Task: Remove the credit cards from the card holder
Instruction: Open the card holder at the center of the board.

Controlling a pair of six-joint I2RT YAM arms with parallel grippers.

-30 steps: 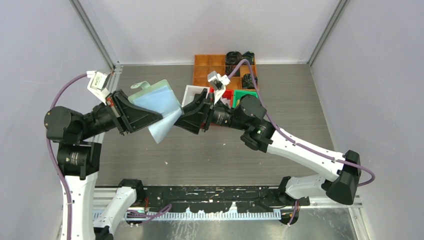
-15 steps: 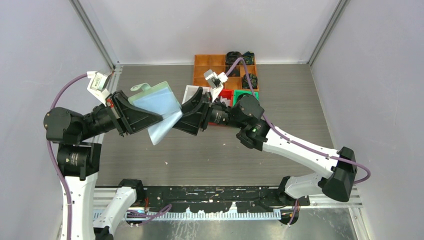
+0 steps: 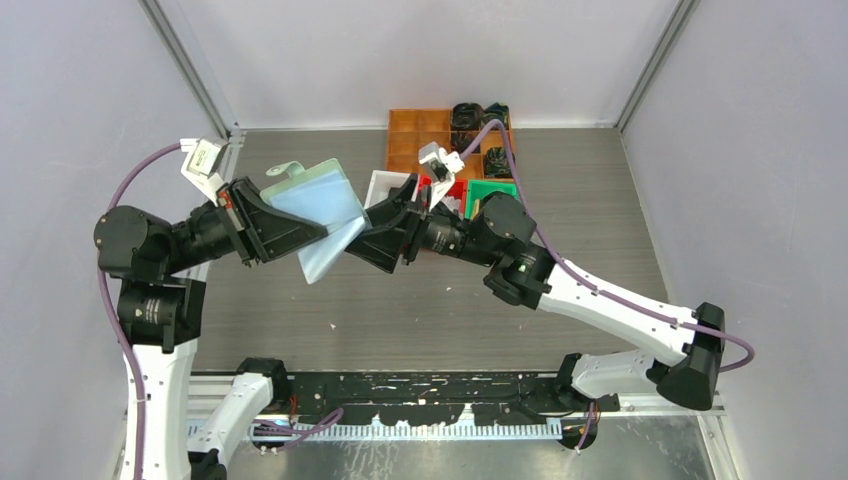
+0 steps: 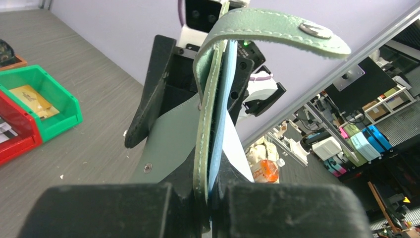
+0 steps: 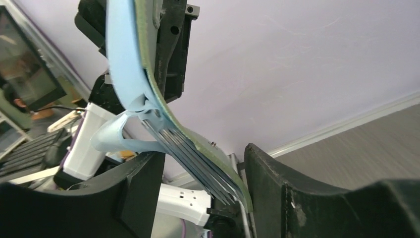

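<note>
"Are you seeing any words or numbers?"

"No. I am not finding any that I can read."

"What about the white tag up on the left?"

"It is showing a green patch, but it is too small to read."

"And the snap on the holder?"

"It is looking blurry. I cannot tell."

Count, far to near. One orange tray is sitting at the far middle, carrying four dark bundles. Three bins are lining up beside it: white bin, red bin, green bin. One card holder is hanging mid-table. Credit cards are fanning out of it, several, edges too close to count.
</note>
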